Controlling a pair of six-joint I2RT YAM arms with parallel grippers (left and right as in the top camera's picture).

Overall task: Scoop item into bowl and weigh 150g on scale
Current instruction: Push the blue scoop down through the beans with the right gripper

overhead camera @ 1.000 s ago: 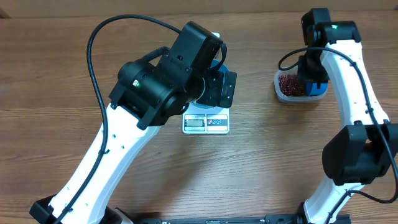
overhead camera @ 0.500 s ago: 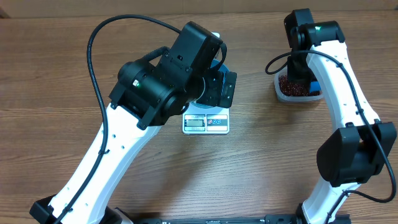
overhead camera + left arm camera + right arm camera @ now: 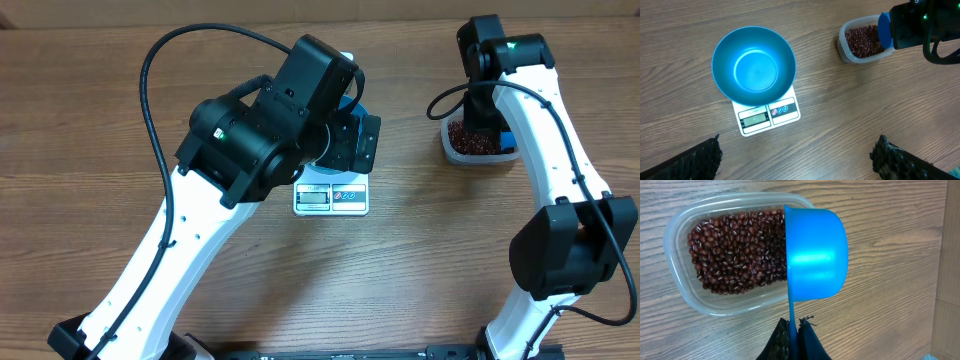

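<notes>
- No beans (image 3: 735,250) lay in the bowl (image 3: 753,65) on the scale (image 3: 769,116); all were in the tub (image 3: 677,270).
- Right end effector (image 3: 794,340) clamped the scoop (image 3: 815,255) above them.
- Left end effector (image 3: 795,160) gaped empty.
- Scooping and weighing outstanding.

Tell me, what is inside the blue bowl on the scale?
Nothing: the bowl shows a bare blue inside; the beans lie in the clear tub. It covers most of the scale, whose display and buttons show.

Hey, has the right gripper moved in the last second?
Yes. From overhead, the right gripper with its blue scoop has shifted left across the clear tub, which stayed put.
</notes>
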